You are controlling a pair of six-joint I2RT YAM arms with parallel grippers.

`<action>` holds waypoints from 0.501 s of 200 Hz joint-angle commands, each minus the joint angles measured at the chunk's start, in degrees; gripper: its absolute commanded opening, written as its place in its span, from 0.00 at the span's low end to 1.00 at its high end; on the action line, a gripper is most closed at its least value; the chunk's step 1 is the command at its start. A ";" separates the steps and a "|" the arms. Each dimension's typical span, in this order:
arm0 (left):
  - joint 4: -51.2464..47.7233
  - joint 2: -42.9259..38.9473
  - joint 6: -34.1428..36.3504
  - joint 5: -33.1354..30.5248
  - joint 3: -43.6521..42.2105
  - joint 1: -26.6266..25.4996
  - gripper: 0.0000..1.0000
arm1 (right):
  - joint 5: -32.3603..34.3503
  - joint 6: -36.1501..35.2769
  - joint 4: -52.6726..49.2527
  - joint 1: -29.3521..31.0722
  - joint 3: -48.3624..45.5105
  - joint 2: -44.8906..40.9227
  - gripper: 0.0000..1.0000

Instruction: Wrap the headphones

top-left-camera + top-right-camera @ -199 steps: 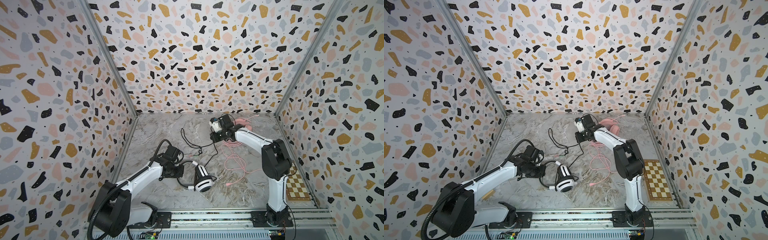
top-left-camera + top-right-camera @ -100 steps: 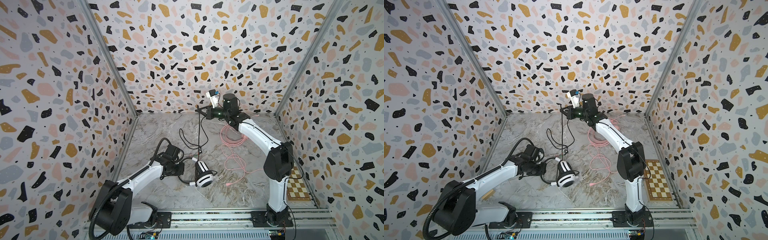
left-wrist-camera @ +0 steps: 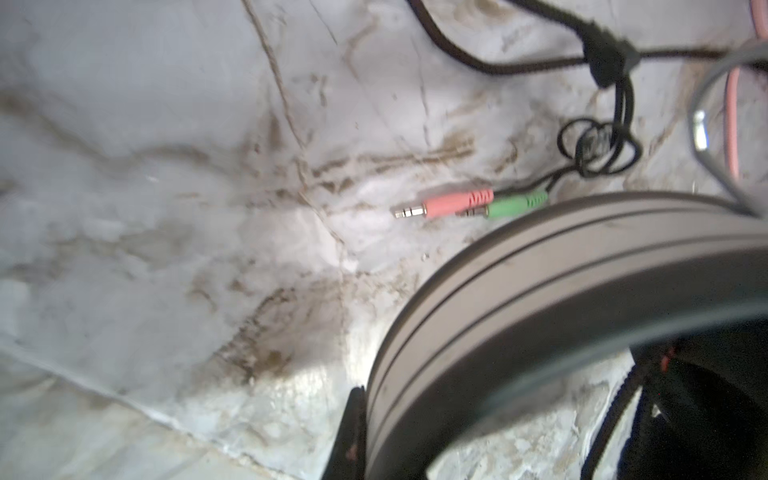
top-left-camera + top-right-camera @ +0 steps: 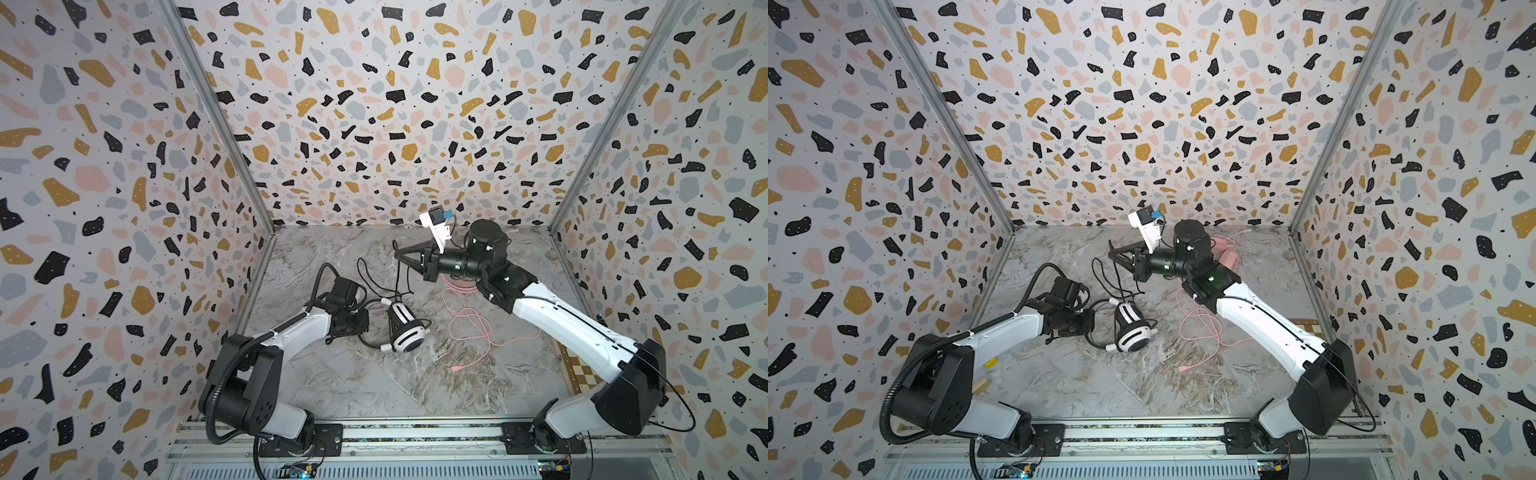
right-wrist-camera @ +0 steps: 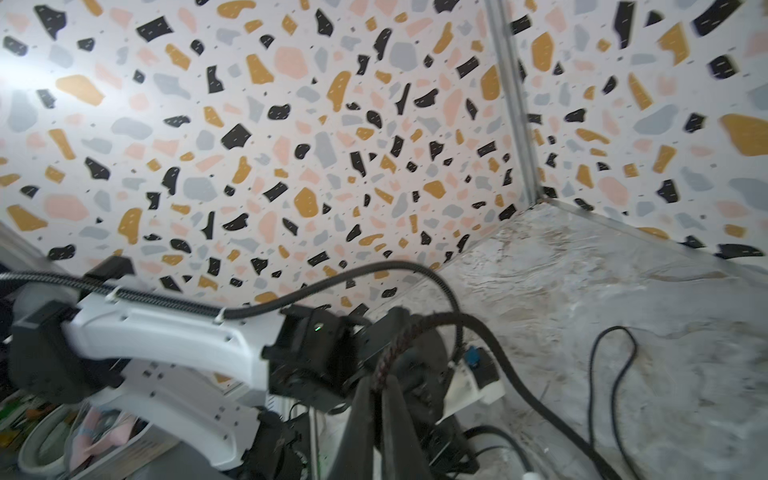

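I'm working in a robot lab test cell. Terrazzo-print panels [image 4: 374, 104] close in three sides, joined by bare aluminium corner posts [image 4: 223, 124]. The tabletop [image 4: 395, 386] is marble-print. The robot arms [image 4: 582, 332] are bolted to an aluminium rail [image 4: 415, 434], with an exposed circuit board [image 4: 297, 471] in front.

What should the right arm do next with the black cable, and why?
Probably swing the right claw over the white headset to drape a loop around it: the claw is shut on the raised black cable, while the left claw grips the headband.
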 commanded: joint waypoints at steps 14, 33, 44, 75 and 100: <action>6.82 0.16 -6.83 2.46 2.01 5.40 0.00 | 10.60 -1.57 5.36 7.90 -9.19 -9.61 0.00; 8.46 -1.15 -8.98 2.11 3.85 7.21 0.00 | 18.70 -3.92 3.90 11.58 -14.38 -13.31 0.00; 9.31 -2.45 -10.28 1.44 4.74 8.22 0.00 | 23.11 -5.28 3.56 13.34 -16.63 -15.12 0.00; 12.47 -8.04 -15.14 -0.87 5.31 10.41 0.00 | 29.17 -7.85 2.60 15.15 -19.93 -17.05 0.00; 15.27 -13.78 -19.39 -5.97 4.57 11.17 0.00 | 30.09 -8.13 3.28 15.16 -21.78 -17.18 0.00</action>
